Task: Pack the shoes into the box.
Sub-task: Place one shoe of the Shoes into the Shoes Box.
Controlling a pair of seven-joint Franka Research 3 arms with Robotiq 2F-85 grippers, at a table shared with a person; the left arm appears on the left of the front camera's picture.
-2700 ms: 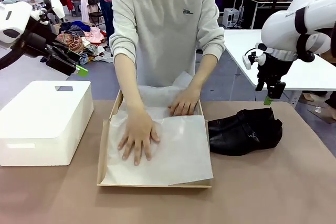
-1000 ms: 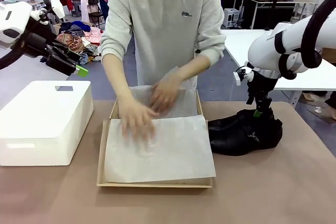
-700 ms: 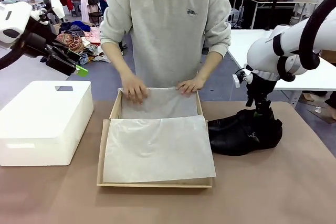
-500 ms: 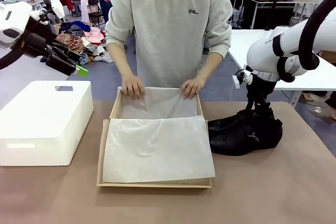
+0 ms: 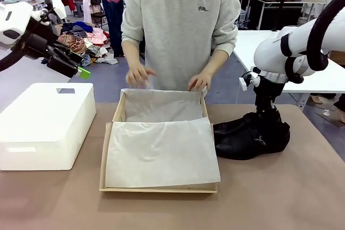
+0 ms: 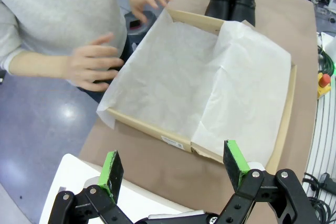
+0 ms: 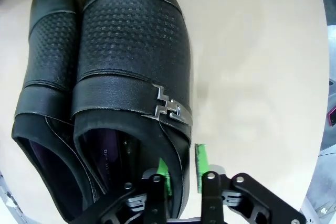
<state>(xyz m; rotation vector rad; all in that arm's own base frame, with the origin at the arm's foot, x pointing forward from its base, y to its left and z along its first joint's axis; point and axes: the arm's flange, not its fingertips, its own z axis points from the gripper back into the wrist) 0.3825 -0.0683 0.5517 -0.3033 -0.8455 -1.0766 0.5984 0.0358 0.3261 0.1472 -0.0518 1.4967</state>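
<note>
Black leather sits between the right gripper's green pads, which are closing on the side wall of one of the shoes at its opening. The left gripper hangs wide open, with the tissue-lined box ahead of its fingertips.

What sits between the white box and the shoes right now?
Between the white box and the shoes sits the open tan box, lined with tissue paper; the front view shows it.
</note>
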